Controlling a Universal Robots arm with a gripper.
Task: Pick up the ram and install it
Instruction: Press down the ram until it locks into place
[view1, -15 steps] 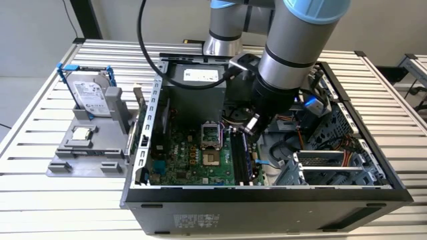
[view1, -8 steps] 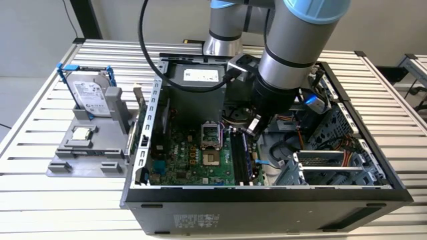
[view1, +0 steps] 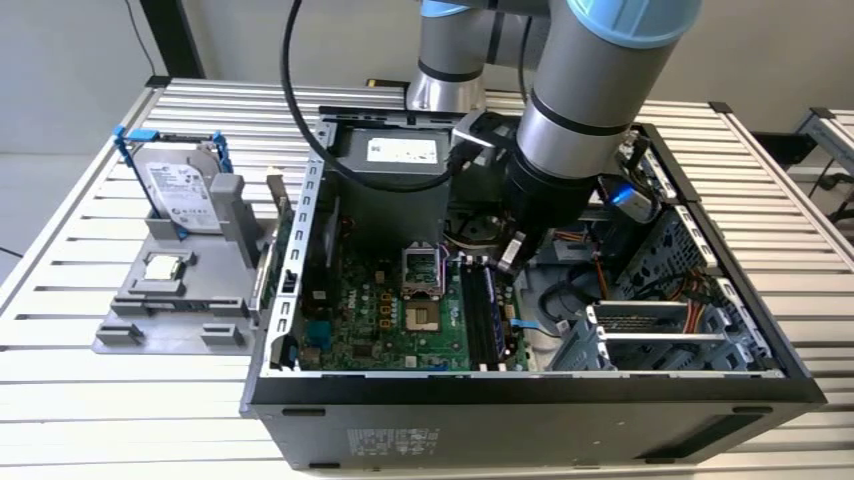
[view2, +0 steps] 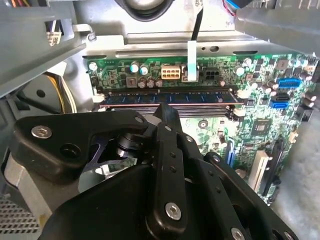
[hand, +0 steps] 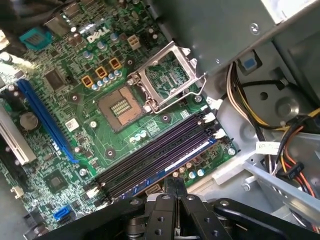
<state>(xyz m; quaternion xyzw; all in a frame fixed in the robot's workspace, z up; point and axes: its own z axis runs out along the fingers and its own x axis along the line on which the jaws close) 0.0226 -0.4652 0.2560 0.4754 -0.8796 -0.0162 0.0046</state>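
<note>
1. The ram (view2: 200, 96) sits on edge in the bank of memory slots (hand: 150, 167) on the motherboard (hand: 75, 100), inside the open case (view1: 534, 395). From the socket (hand: 120, 107), it is in one of the slots on the far side of the bank.
2. Its long axis runs along the slots, parallel to the nearest side of the socket. The clips at both ends of the bank are visible in the first wrist view.
3. The claw (hand: 175, 187) hangs directly over the slot bank, about halfway along the ram's length. Its fingers (view2: 167, 117) point down at the board.
4. The fingers are drawn together, with no gap showing and nothing visible between them. In the second wrist view the tip sits right at the ram's upper edge. I cannot tell whether it presses on that edge or stops just short of it.
5. My judgement is that the ram lies straight below the tip rather than off to either side. The relation that matters is therefore vertical, across the ram's thin edge and not along its length.
</note>
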